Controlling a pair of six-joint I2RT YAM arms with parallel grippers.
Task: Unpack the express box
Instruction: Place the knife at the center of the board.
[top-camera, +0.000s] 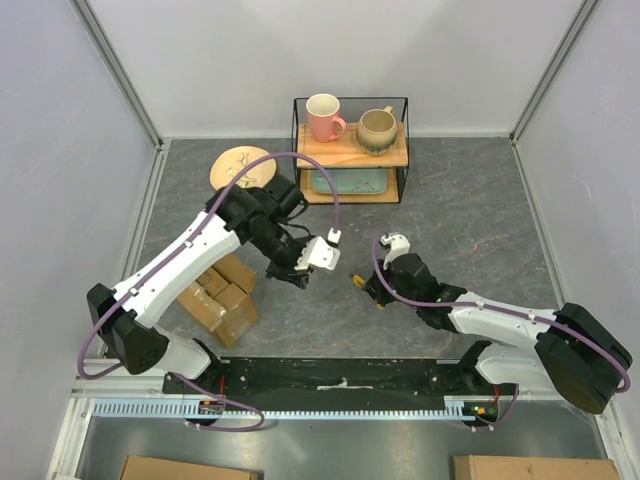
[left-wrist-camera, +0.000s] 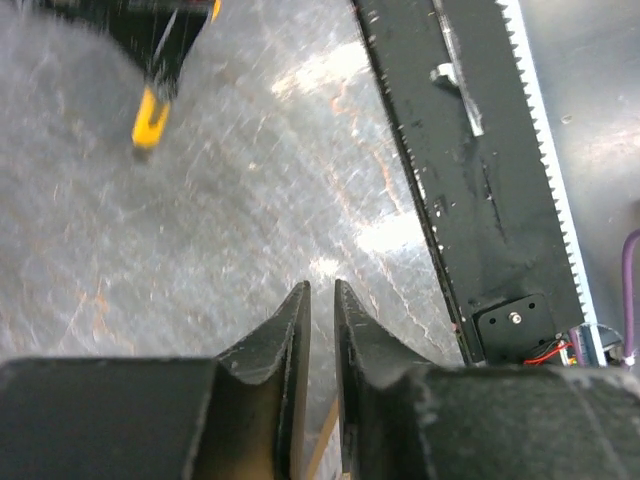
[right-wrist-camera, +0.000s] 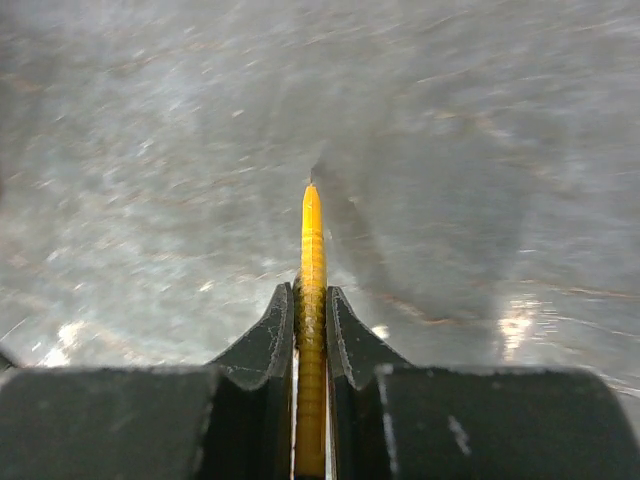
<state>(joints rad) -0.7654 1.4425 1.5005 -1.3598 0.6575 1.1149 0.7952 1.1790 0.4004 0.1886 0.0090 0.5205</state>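
Observation:
The express box (top-camera: 222, 297), a brown carton, lies at the near left of the table, partly under my left arm; I cannot tell how its top flaps stand. My left gripper (top-camera: 298, 270) hovers to its right, jaws nearly together with nothing clearly held; in the left wrist view the gripper (left-wrist-camera: 320, 290) points at bare table. My right gripper (top-camera: 366, 285) is shut on a yellow utility knife (right-wrist-camera: 312, 260), which sticks out past the fingertips (right-wrist-camera: 340, 310) just above the grey table. The knife also shows in the left wrist view (left-wrist-camera: 150, 118).
A wire rack (top-camera: 350, 150) at the back holds a pink mug (top-camera: 323, 116), a beige mug (top-camera: 377, 129) and a teal tray (top-camera: 347, 182) below. A wooden plate (top-camera: 238, 165) lies left of it. A black rail (top-camera: 340, 380) runs along the near edge. Plain cardboard boxes (top-camera: 160, 468) show at the bottom.

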